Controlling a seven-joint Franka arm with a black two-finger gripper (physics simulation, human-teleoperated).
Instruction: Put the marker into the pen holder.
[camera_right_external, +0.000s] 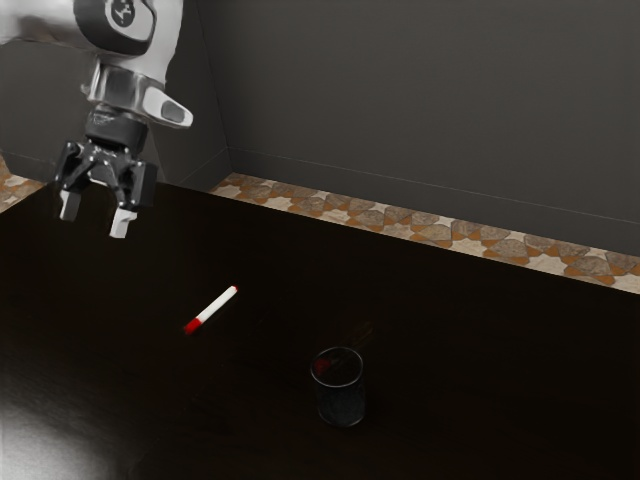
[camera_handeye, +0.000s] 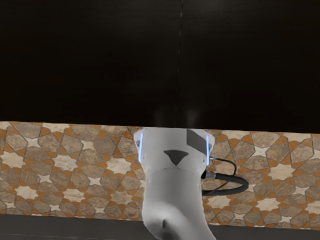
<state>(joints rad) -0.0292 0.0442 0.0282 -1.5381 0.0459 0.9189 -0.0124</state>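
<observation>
The hand (camera_right_external: 95, 214) is open, its two fingers stand apart with nothing between them, and it is in the air at the exterior view's upper left. The white marker (camera_right_external: 212, 309) lies flat on the dark desk (camera_right_external: 240, 420), its red cap toward the exterior view's left. The pen holder (camera_right_external: 342, 400) stands upright, apart from it, more to the exterior view's right. In the wrist view, the robot's base (camera_handeye: 175, 172) is beside the desk, over the patterned floor (camera_handeye: 30, 145).

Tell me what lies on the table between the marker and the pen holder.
In the exterior view, the stretch between the red-and-white marker and the round pen holder is bare: just dark tabletop.
</observation>
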